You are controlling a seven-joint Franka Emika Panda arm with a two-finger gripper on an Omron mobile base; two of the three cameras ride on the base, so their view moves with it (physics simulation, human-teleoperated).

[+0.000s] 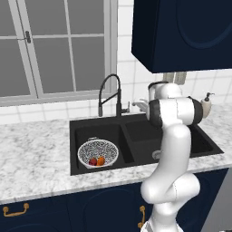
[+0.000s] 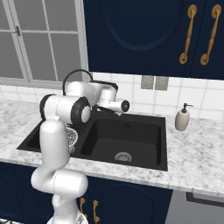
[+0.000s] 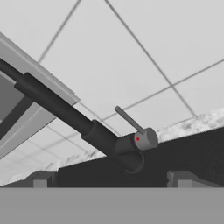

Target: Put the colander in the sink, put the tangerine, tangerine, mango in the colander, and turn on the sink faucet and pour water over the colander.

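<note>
The silvery mesh colander [image 1: 98, 152] sits in the left basin of the black sink [image 1: 136, 124]. A dark red mango [image 1: 93, 161] and an orange tangerine [image 1: 101, 161] lie in it side by side. The black gooseneck sink faucet [image 1: 111, 90] rises behind the divider. In the hand view my gripper [image 3: 111, 181] is open and empty, a short way from the faucet's base [image 3: 103, 140] and its grey side handle [image 3: 145, 139] with a thin lever. My arm hides most of the colander [image 2: 72, 136] in the right base view. Water is out of view.
A beige soap dispenser [image 1: 206, 105] stands on the marble counter [image 1: 36, 149] right of the sink. The right basin's silver drain [image 2: 123, 156] is bare. Dark blue wall cabinets [image 1: 181, 31] hang above, with a window [image 1: 54, 45] and tiled wall behind the faucet.
</note>
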